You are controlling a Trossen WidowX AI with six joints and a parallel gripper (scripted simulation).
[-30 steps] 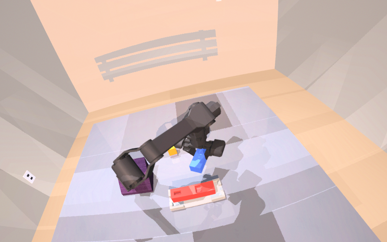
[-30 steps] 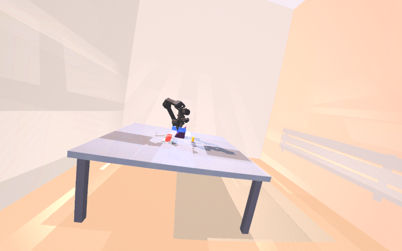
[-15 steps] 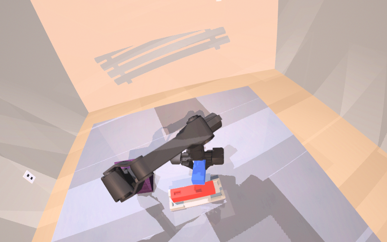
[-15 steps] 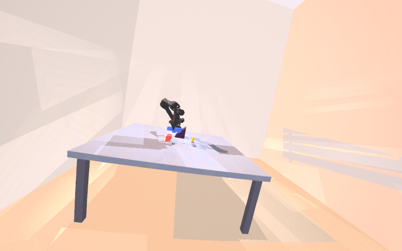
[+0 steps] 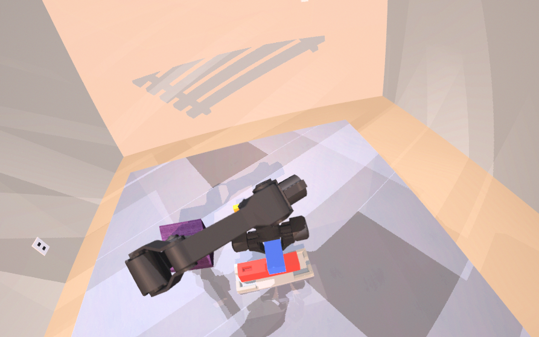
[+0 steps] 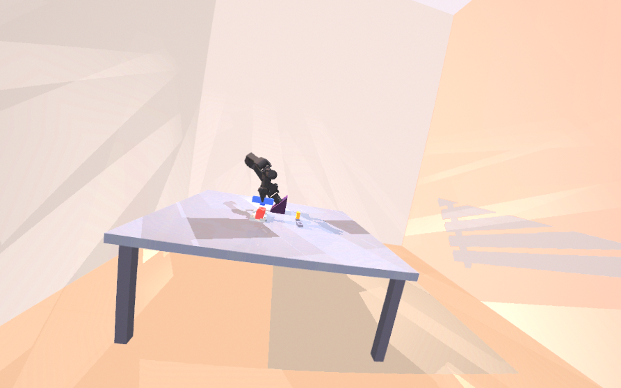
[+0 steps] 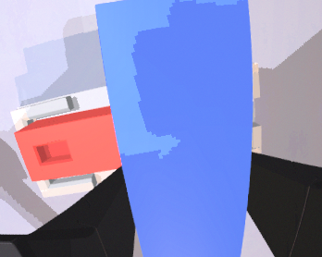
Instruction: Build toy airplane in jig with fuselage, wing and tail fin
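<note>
The red fuselage lies in the white cradle, and its small tail socket shows empty. My gripper is shut on the blue wing. The wing is held crosswise over the fuselage, with a small gap beneath it in the exterior view. The wing hides the middle of the fuselage and its wing socket; the wing's tab is also hidden. The yellow tail fin stands apart, partly behind the arm in the top view.
A purple wedge-shaped block stands beside the cradle, partly behind the arm in the top view. A small grey holder stands near the tail fin in the exterior view. The arm reaches over the table.
</note>
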